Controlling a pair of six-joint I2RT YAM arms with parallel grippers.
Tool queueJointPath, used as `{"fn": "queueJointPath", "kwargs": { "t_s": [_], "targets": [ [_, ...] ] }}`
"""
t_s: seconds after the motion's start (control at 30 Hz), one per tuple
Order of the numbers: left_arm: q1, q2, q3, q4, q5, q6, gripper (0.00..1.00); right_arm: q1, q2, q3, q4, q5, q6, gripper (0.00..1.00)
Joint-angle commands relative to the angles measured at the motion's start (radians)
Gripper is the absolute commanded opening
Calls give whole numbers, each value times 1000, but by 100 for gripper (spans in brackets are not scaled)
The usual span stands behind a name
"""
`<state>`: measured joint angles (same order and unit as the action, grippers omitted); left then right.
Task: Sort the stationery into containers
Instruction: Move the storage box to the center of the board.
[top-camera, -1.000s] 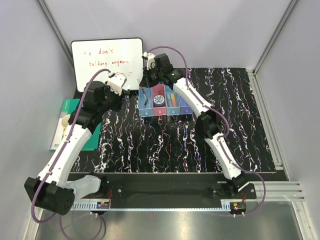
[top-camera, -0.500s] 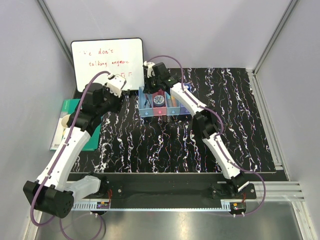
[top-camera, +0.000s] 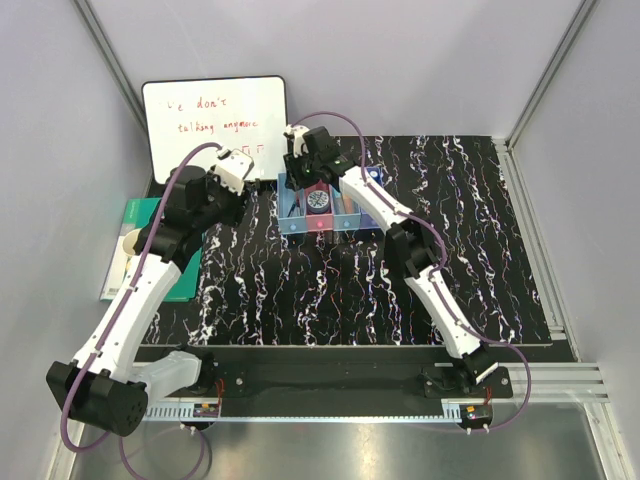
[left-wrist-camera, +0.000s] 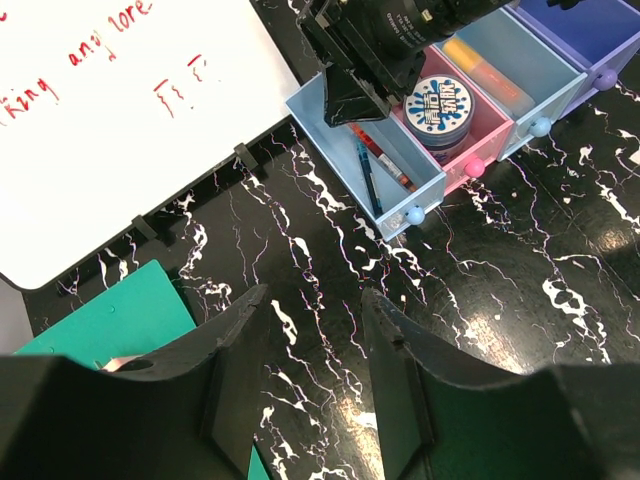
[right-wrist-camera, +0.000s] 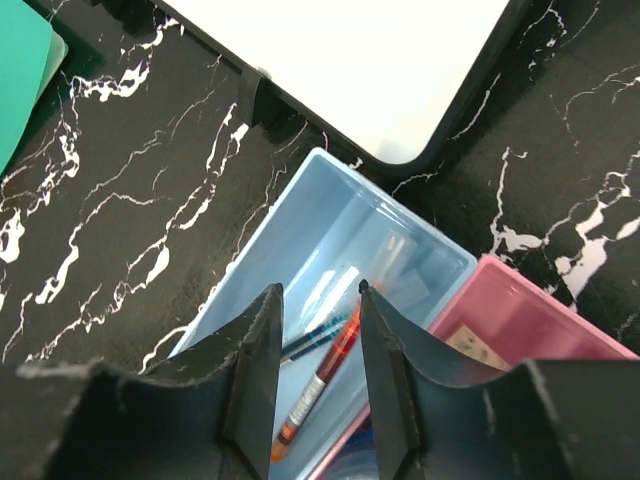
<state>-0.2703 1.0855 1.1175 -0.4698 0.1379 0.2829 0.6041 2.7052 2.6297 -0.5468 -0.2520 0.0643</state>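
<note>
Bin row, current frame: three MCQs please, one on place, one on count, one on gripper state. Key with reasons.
1. Where does the tape roll sit?
A. in the pink bin
B. on the green notebook
C. on the whiteboard

2. How many bins make up the row?
A. two
B. four
C. six

3. How do the right gripper jaws stand?
A. shut on a pen
B. shut on the tape roll
C. apart, gripping nothing

Key:
1 A: the roll lies inside the pink walls.
2 B: blue, pink, blue and purple stand joined.
3 C: the right wrist view shows both fingers spread, with the pens lying loose in the blue bin below.
</note>
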Motion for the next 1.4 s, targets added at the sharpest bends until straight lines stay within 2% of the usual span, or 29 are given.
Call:
{"fn": "queueJointPath", "kwargs": {
  "t_s": [0.0, 0.1, 0.17, 0.2, 0.23, 0.3, 0.33, 0.37, 0.43, 0.47, 0.6, 0.73, 0.8, 1.03, 1.37],
  "targets": [
    [5, -22, -10, 46, 29, 16, 47, 3, -162, 0, -10, 14, -60, 44],
    [5, 0, -19, 56, 45, 18, 47, 3, -270, -57, -34, 43, -160, 45],
    [5, 39, -19, 57, 81, 30, 47, -1, -376, -155, -47, 59, -230, 46],
    [3, 51, -21, 57, 106, 56, 47, -4, -416, -201, -59, 69, -313, 47],
    [3, 65, -19, 56, 132, 99, 47, -9, -456, -305, -65, 71, -361, 47],
    [2, 111, -9, 42, 176, 191, 49, -23, -568, -403, -96, 98, -518, 55],
    [2, 126, 10, 31, 213, 288, 50, -26, -602, -490, -113, 105, -579, 58],
    [2, 160, 22, 11, 233, 336, 54, -38, -664, -532, -149, 111, -701, 58],
    [-1, 233, 82, -38, 264, 459, 55, -59, -735, -678, -160, 111, -803, 61],
    [-1, 263, 111, -64, 284, 499, 56, -82, -792, -723, -179, 108, -905, 61],
    [-29, 405, 234, -139, 302, 677, 56, -124, -866, -884, -240, 111, -1083, 63],
    [-76, 532, 312, -142, 258, 856, 56, -158, -855, -896, -283, 105, -1147, 63],
    [-102, 571, 332, -141, 229, 897, 56, -181, -843, -887, -291, 89, -1170, 64],
    [-141, 691, 370, -144, 177, 932, 56, -205, -774, -884, -320, 76, -1267, 66],
    [-156, 741, 338, -156, 164, 955, 56, -217, -710, -881, -344, 19, -1301, 69]
  ]
}}
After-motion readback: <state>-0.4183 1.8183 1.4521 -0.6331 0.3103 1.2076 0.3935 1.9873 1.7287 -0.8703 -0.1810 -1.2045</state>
